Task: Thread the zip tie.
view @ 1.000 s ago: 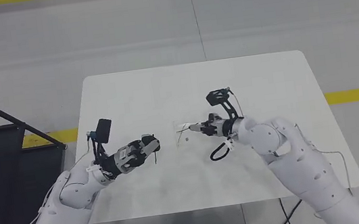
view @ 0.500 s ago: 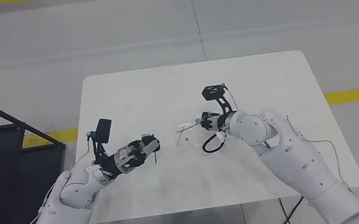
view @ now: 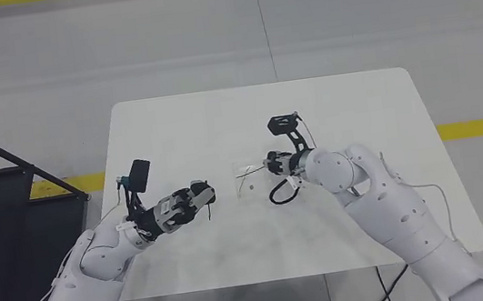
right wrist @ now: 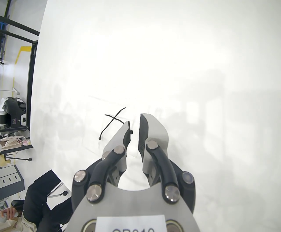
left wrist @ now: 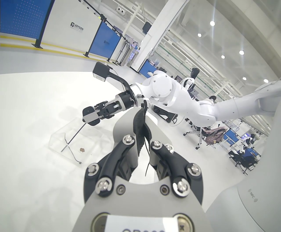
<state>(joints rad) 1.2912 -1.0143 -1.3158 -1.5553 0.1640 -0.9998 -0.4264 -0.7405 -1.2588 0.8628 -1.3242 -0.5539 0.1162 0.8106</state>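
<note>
Black strap of the zip tie [left wrist: 146, 158] hangs clamped between the pads of the left end effector [left wrist: 142, 123], raised above the table [view: 346, 109]. Beyond it you find the right end effector [right wrist: 134, 123], its jaws a narrow gap apart around the head of a second tie [left wrist: 73, 137] lying in the clear tray [left wrist: 54, 146]. Judge the task barely begun: one tie is gripped, no tail has entered a head, and the whole threading remains.
</note>
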